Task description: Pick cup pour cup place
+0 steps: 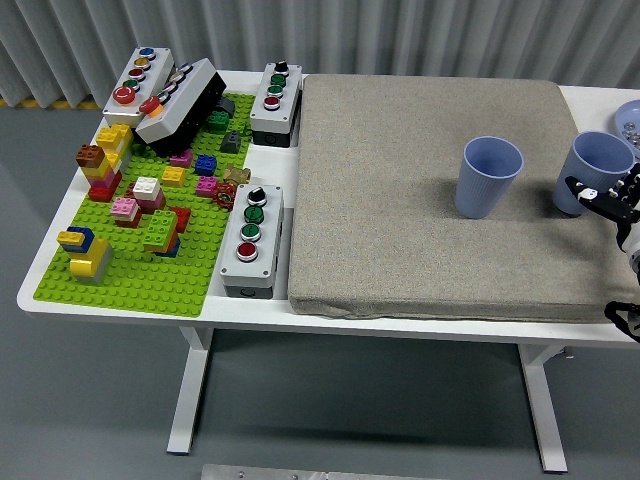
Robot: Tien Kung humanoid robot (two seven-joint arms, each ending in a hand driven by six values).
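At the near right edge of the white table (120, 300), a small dark part of the robot's right arm shows at the picture's border. Just beyond it, the right hand (612, 200) comes in from the right with its black fingers (590, 193) wrapped around the lower side of a blue cup (592, 170). The held cup is upright, open mouth up, over the right edge of the grey mat (440, 200). Whether its base touches the mat cannot be told.

A second blue cup (490, 176) stands upright on the mat to the left of the held one, near it but apart, and casts a soft shadow to its left.

On the left half of the table lies a green building-block plate (140, 270) with small coloured bricks (150, 215) scattered over it. Between the plate and the mat sits a grey button box (250, 240) with a black, two green and a red button.

Farther back, another grey button box (274, 103) stands at the mat's far left corner, and two longer white button boxes (160, 92) lean at the plate's far end. At the far right edge, part of a pale blue dish (628, 115) shows, holding something small. The left arm is out of sight.
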